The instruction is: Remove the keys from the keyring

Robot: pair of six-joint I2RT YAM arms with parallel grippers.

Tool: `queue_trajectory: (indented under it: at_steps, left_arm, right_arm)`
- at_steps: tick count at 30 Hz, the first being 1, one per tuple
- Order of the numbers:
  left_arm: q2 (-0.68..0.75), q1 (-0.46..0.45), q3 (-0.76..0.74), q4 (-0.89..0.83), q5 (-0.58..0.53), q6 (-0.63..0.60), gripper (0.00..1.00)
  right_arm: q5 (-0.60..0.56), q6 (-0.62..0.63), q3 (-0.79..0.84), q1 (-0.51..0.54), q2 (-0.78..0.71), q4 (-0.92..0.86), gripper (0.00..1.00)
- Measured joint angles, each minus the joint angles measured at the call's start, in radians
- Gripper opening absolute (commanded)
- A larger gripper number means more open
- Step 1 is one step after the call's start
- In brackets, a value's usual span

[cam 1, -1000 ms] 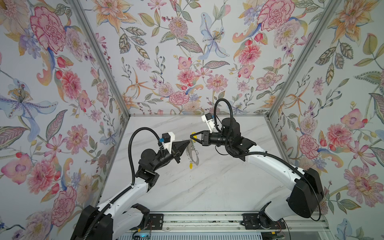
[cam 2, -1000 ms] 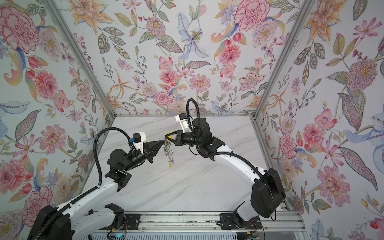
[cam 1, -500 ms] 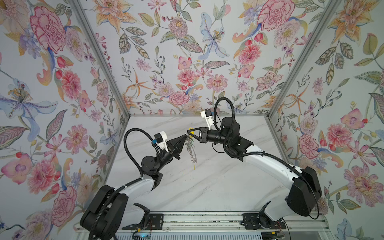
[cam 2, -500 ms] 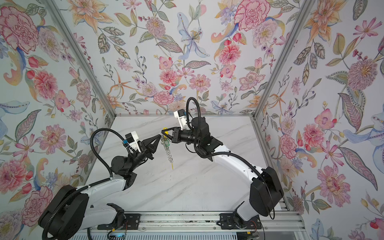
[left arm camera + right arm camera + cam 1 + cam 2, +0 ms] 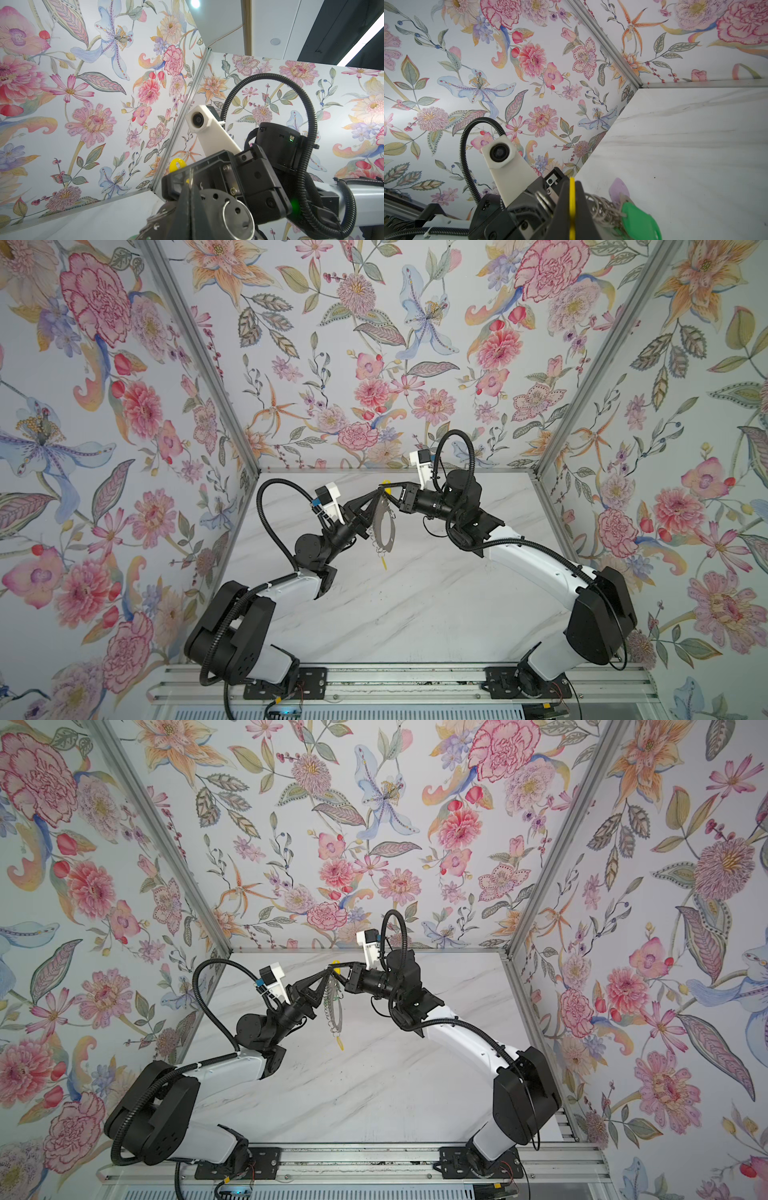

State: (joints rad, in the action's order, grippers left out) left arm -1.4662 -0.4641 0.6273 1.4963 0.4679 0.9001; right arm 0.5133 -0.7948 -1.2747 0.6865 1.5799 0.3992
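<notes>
The keyring (image 5: 385,527), a flat grey plate edged with wire loops, hangs in the air over the marble table; it shows edge-on (image 5: 333,1006) in a top view. My left gripper (image 5: 376,495) is shut on its upper edge; in the left wrist view the plate (image 5: 216,200) spreads behind the closed fingers (image 5: 185,205). My right gripper (image 5: 387,488) meets it from the right, shut on a key's yellow tag (image 5: 572,207). That tag (image 5: 177,164) sticks out above. Another yellow-tagged key (image 5: 384,564) dangles below. A green tag (image 5: 640,223) and a pale one (image 5: 618,189) hang by the loops (image 5: 602,209).
Floral walls close in the marble table (image 5: 415,605) on the left, back and right, with metal corner posts (image 5: 199,356). Both grippers work near the back wall, above the table. An aluminium rail (image 5: 395,676) carrying the arm bases runs along the front edge.
Both grippers have carried the keyring up and toward the back wall, keeping their grips. The left arm's elbow has folded back toward its base.
</notes>
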Motion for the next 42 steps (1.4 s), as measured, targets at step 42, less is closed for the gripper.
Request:
queue_trajectory:
  at_steps: [42]
  left_arm:
    - [-0.028,0.04,0.148,-0.069,0.306,0.298,0.0]
  right_arm:
    - [0.016,0.111,0.0,-0.09,-0.113,-0.101,0.0]
